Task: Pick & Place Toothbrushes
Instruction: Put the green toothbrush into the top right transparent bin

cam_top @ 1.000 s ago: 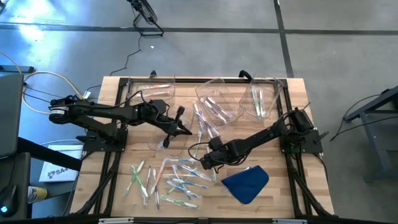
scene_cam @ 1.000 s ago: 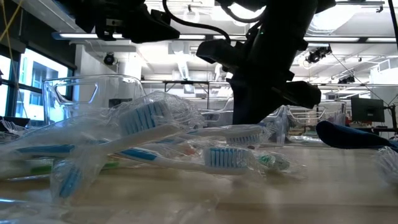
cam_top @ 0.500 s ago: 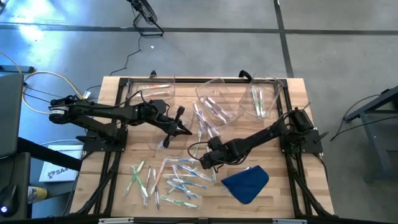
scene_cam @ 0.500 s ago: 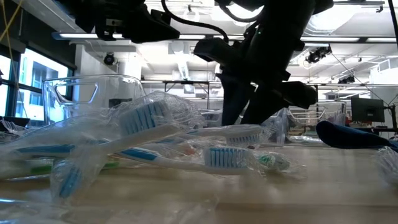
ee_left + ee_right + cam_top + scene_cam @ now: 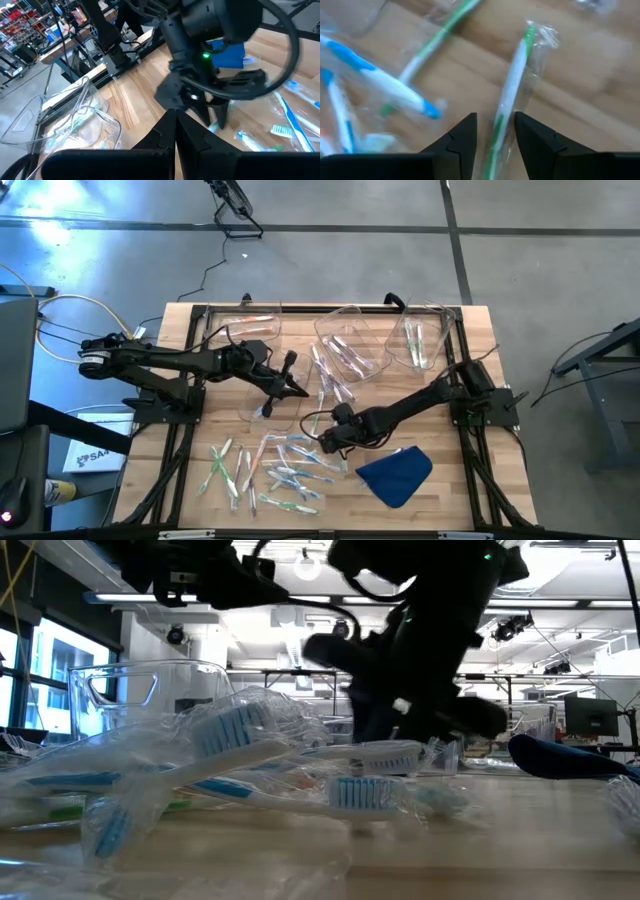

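Note:
Several wrapped toothbrushes (image 5: 285, 470) lie in a loose pile on the wooden table near its front edge, and fill the foreground of the low view (image 5: 300, 775). My right gripper (image 5: 325, 444) is open, low over the pile's right end. In its wrist view the fingers (image 5: 495, 135) stand on either side of a green-and-white toothbrush (image 5: 515, 85) lying flat in its clear wrapper; no touch shows. My left gripper (image 5: 300, 390) is shut and empty, above the table's middle beside a clear bin (image 5: 268, 408).
A blue cloth (image 5: 395, 470) lies just right of my right gripper. Three clear bins (image 5: 350, 345) (image 5: 418, 338) (image 5: 252, 328) stand along the far side, with toothbrushes in them. Black frame rails run down both table sides.
My right gripper has opened its fingers and come down lower over the pile's right end, shifting slightly toward the table's left and near edge. The toothbrushes have stayed where they lay.

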Robot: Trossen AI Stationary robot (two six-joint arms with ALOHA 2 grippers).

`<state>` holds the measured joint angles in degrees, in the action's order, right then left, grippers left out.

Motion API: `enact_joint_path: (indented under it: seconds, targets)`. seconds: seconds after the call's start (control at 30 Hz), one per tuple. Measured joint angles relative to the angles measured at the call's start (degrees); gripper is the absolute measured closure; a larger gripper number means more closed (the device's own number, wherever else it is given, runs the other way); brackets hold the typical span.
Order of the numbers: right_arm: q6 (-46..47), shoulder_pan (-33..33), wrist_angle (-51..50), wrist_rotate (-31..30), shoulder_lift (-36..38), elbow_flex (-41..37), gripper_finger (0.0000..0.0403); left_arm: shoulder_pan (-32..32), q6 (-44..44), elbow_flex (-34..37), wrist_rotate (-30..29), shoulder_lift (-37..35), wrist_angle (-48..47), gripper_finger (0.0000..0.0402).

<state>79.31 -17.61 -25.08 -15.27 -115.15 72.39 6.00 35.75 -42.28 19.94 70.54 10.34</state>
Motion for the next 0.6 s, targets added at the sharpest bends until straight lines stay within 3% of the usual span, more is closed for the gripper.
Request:
enact_joint_path:
  seconds: [0.27, 0.6]
  targets:
    - [-0.07, 0.00, 1.95, 0.73, -2.10, 0.19, 0.0286, 0.00, 0.09, 0.04, 0.01, 0.00, -0.13, 0.0402]
    - [-1.52, 0.45, -1.63, 0.61, -1.25, 0.05, 0.0385, 0.00, 0.04, 0.04, -0.13, 0.00, -0.23, 0.0402]
